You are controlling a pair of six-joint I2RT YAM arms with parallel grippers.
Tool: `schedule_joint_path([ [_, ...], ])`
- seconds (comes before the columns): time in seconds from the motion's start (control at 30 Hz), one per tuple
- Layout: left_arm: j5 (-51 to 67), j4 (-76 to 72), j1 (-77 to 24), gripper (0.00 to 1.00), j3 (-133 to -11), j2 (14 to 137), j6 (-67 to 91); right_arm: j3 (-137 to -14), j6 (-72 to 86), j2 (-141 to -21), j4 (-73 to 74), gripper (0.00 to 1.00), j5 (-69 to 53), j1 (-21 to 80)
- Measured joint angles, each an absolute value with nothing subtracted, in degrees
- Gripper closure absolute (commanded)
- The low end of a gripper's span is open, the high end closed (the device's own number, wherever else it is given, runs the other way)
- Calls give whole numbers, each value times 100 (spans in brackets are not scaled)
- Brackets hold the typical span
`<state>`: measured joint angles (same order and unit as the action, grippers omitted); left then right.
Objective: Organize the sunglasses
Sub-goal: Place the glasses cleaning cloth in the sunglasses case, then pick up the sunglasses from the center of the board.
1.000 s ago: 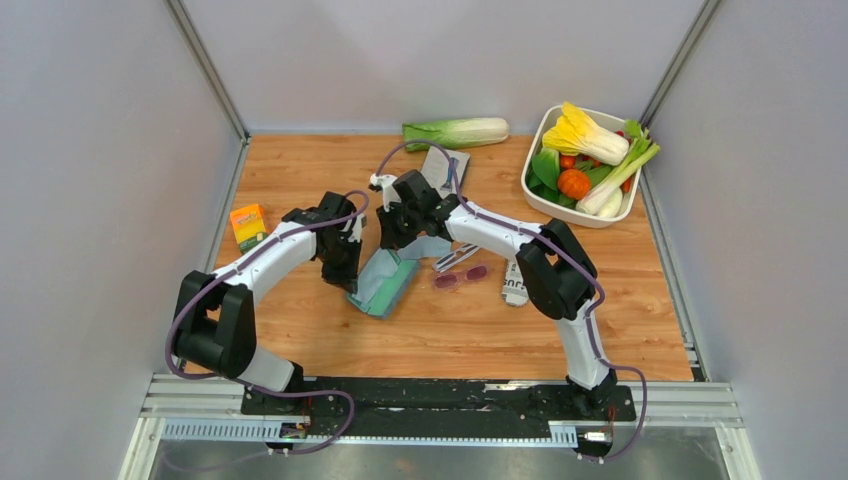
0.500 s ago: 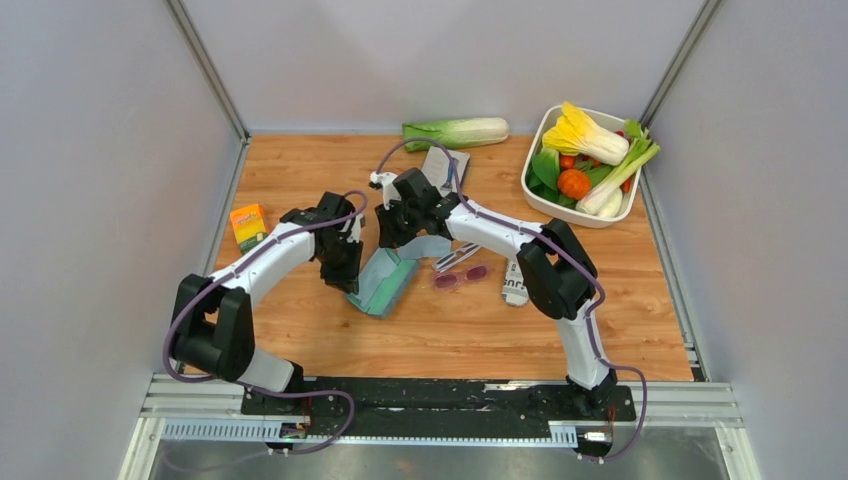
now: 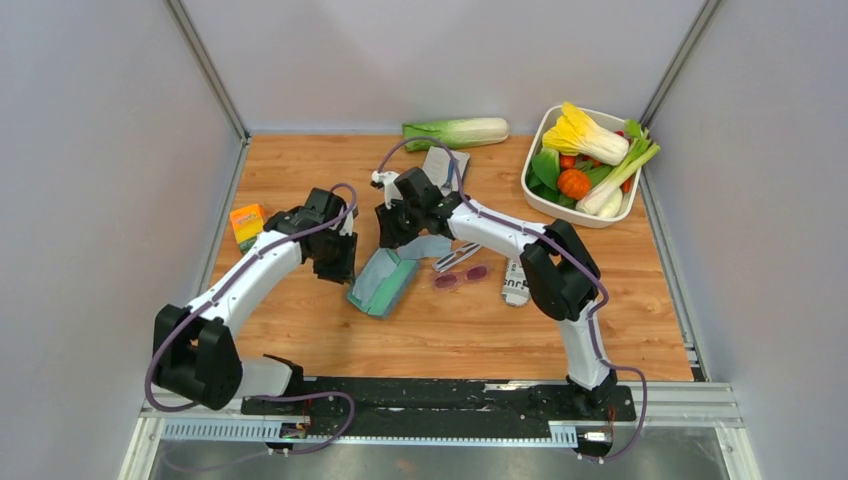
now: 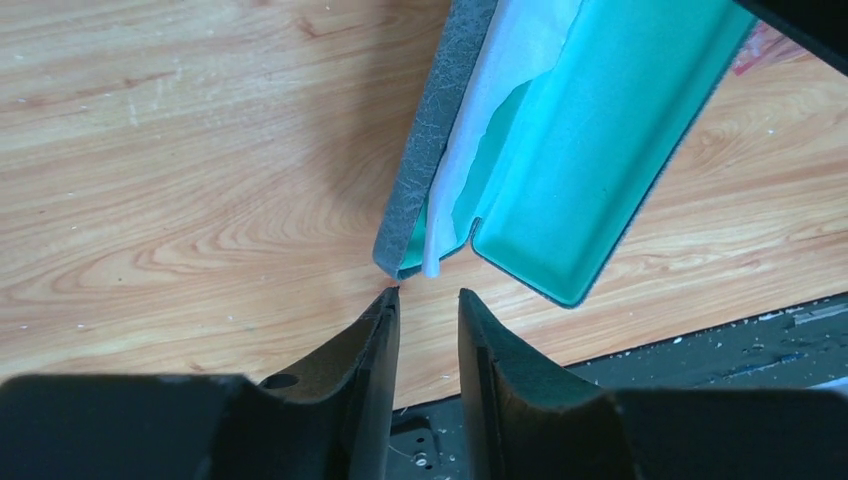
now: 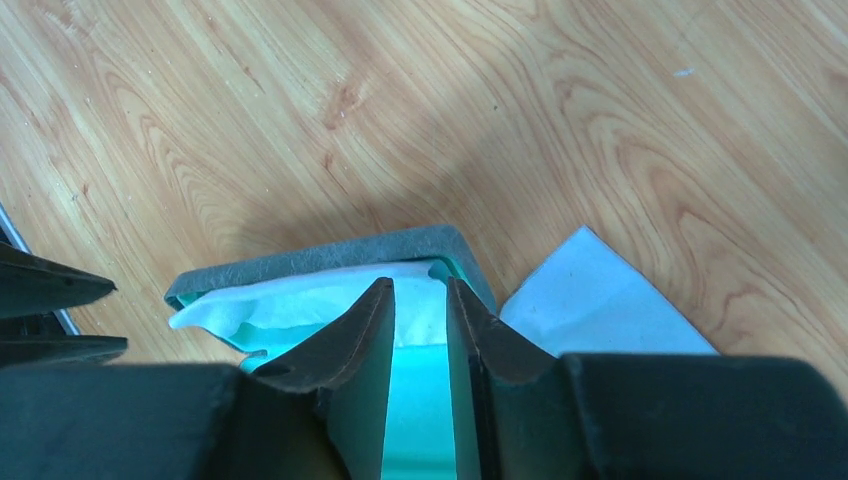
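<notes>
The sunglasses [image 3: 460,277], a small pair with pink-purple lenses, lie on the wooden table just right of the grey case [image 3: 382,283]. The case lies open, showing its teal lining [image 4: 590,150] and a white sheet [image 5: 300,300] inside. My left gripper [image 3: 338,266] [image 4: 428,298] stands open just short of the case's near corner, nothing between its fingers. My right gripper [image 3: 393,230] [image 5: 418,288] hovers open over the case's far end, its jaws empty. A light blue cloth [image 5: 600,300] [image 3: 432,246] lies flat beside the case under the right arm.
A white basin [image 3: 537,160] of toy vegetables stands at the back right. A toy cabbage [image 3: 455,132] lies along the back edge. An orange box [image 3: 248,225] sits at the left, a grey pouch [image 3: 441,163] behind the right arm, a printed packet [image 3: 515,284] right of the sunglasses.
Both grippers have gone from shut to open and let go of the white sheet. The left arm has risen a little, and the case has settled slightly.
</notes>
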<state>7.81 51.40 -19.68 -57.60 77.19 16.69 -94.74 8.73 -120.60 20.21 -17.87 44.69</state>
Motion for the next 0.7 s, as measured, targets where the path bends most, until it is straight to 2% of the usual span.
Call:
schedule_joint_path([
  [0.13,687,5015,-1968,55,-5747,7258,1743,-9360,878,-11837,2117,70,-1653,4418],
  [0.27,545,4685,-1968,28,-5564,6508,1857,-8995,1022,-11358,2224,58,-1444,4239],
  [0.37,427,4501,-1968,28,-5378,6058,1986,-8383,1273,-10728,2244,50,-1201,3979],
  [0.53,189,4263,-1966,27,-5122,5649,2099,-7282,1872,-9504,2333,52,-580,3575],
  [0.6,134,4180,-1966,27,-5057,5511,2117,-6978,2167,-9137,2314,48,-375,3489],
  [0.7,95,4073,-1966,27,-5024,5266,2115,-6569,2582,-8722,2296,47,-104,3393],
])
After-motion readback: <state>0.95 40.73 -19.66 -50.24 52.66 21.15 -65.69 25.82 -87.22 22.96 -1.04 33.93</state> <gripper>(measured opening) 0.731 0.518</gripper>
